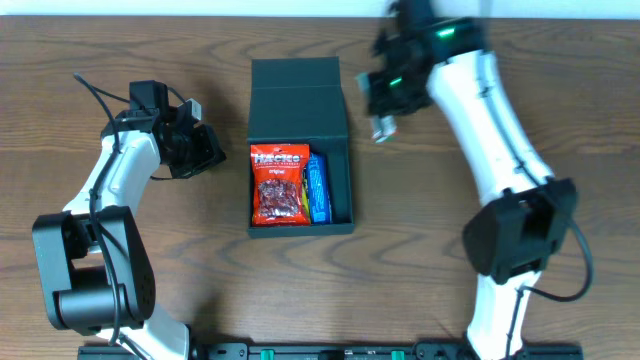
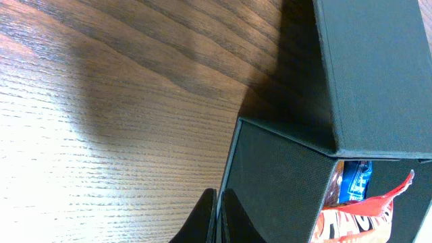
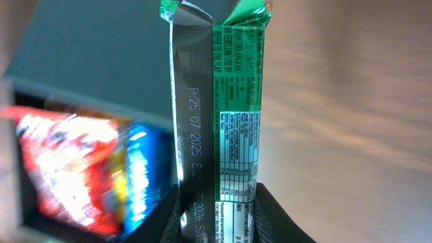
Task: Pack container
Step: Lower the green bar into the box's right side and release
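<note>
One container (image 1: 297, 95) beside right gripper (image 1: 384, 112)

1 dark teal container (image 1: 297, 100), 1 red snack bag (image 1: 279, 185), 1 blue bar (image 1: 318, 188), 1 green-wrapped bar (image 3: 231, 101), 1 left end effector (image 1: 207, 150), 1 right end effector (image 1: 381, 108).

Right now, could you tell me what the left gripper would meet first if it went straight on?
The left gripper would probably meet the brown wooden table beside the dark teal-green square cardboard container; depth is unclear, so it might graze the container.
</note>
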{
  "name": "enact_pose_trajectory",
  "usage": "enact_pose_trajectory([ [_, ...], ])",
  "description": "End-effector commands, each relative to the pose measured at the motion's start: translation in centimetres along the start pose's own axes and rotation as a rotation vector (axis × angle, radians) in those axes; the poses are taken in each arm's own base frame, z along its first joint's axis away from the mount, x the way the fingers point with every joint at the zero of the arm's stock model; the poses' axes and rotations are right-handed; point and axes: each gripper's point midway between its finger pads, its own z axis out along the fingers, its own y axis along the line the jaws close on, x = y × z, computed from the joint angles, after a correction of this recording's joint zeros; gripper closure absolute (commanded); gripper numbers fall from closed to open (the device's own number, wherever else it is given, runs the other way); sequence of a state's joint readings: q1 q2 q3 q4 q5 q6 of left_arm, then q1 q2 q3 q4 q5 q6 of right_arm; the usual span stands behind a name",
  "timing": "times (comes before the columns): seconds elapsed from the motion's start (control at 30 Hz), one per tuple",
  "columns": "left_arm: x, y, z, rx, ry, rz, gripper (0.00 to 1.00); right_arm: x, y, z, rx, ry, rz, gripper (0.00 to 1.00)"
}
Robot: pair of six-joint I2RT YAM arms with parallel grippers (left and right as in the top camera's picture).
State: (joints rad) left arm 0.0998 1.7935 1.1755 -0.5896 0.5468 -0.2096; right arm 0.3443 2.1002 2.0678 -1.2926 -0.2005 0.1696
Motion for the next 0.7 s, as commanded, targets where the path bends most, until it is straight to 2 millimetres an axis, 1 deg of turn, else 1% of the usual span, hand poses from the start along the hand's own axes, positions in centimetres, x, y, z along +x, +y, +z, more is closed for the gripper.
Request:
enact_pose_trajectory([
  [0.0,-0.5,-0.3,0.0,0.005,-0.004,0.032,0.94,2.2,3.3,1.0,0.024,0.044,0.022,0.99],
  [0.07,-0.5,-0.3,0.0,0.006,-0.004,0.044,0.94,4.0,4.6,2.6,0.064,0.083,0.016,0.99],
  [0.1,-0.5,-0.3,0.0,0.006,-0.004,0.051,0.94,4.7,5.0,3.2,0.069,0.101,0.017,0.98],
  [0.17,-0.5,-0.3,0.0,0.006,-0.005,0.063,0.94,6.5,6.1,5.1,0.061,0.145,0.017,0.98],
  [0.23,-0.5,-0.3,0.0,0.006,-0.004,0.081,0.94,7.7,6.9,6.7,0.046,0.172,0.014,0.98],
  [0.33,-0.4,-0.3,0.0,0.006,-0.004,0.088,0.94,9.2,7.6,8.6,0.056,0.187,0.064,0.99],
  [0.4,-0.5,-0.3,0.0,0.006,-0.004,0.089,0.94,9.5,7.3,9.4,0.089,0.175,0.096,0.98],
  [0.47,-0.4,-0.3,0.0,0.006,-0.003,0.105,0.94,9.5,6.4,9.9,0.159,0.142,0.115,0.98],
  [0.57,-0.4,-0.3,0.0,0.006,-0.003,0.106,0.94,9.5,5.7,10.0,0.229,0.114,0.133,0.98],
  [0.67,-0.4,-0.3,0.0,0.006,-0.003,0.106,0.94,9.0,4.6,9.7,0.316,0.06,0.157,0.98],
])
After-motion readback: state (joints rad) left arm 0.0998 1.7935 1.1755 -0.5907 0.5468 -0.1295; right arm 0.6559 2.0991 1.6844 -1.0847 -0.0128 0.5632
